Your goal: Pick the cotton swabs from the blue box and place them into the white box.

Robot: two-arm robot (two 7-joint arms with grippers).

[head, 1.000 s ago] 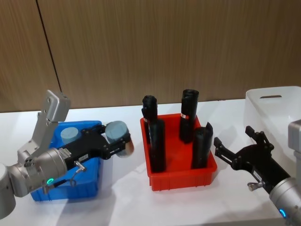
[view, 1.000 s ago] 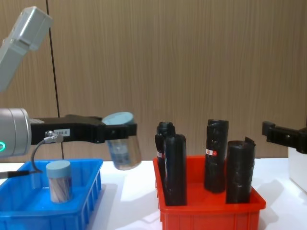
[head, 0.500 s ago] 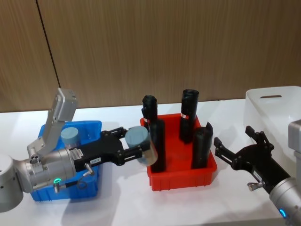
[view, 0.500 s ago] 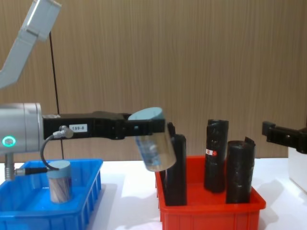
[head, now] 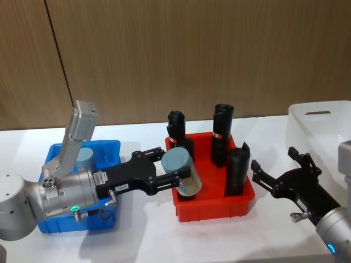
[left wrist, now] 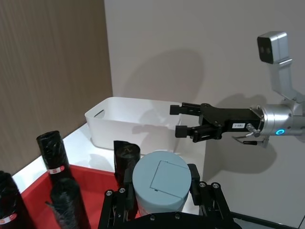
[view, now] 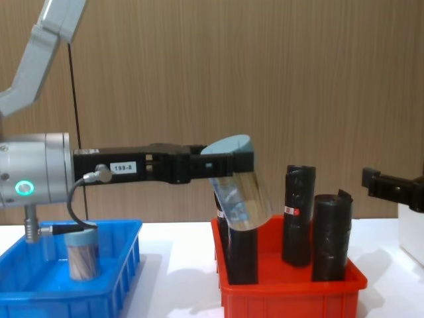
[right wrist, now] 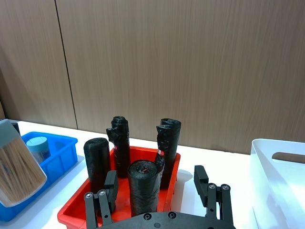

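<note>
My left gripper (head: pixel 176 173) is shut on a tub of cotton swabs (head: pixel 181 171), a clear cylinder with a grey-blue lid, tilted in the air over the red bin's near-left corner (view: pixel 238 192) (left wrist: pixel 161 180). A second tub of cotton swabs (view: pixel 82 255) stands in the blue box (head: pixel 107 149) at the left (right wrist: pixel 38 147). The white box (head: pixel 318 121) sits at the far right (left wrist: pixel 124 121). My right gripper (head: pixel 281 172) hangs open, low over the table between the red bin and the white box, holding nothing (left wrist: pixel 187 119).
A red bin (head: pixel 214 205) in the middle of the white table holds several tall black rolls (head: pixel 221 134) with red-white labels. A wooden wall stands behind the table.
My left gripper has carried the cotton swab tub to the right, from beside the blue box to over the red bin, and the tub has tilted more. The right gripper stays put.
</note>
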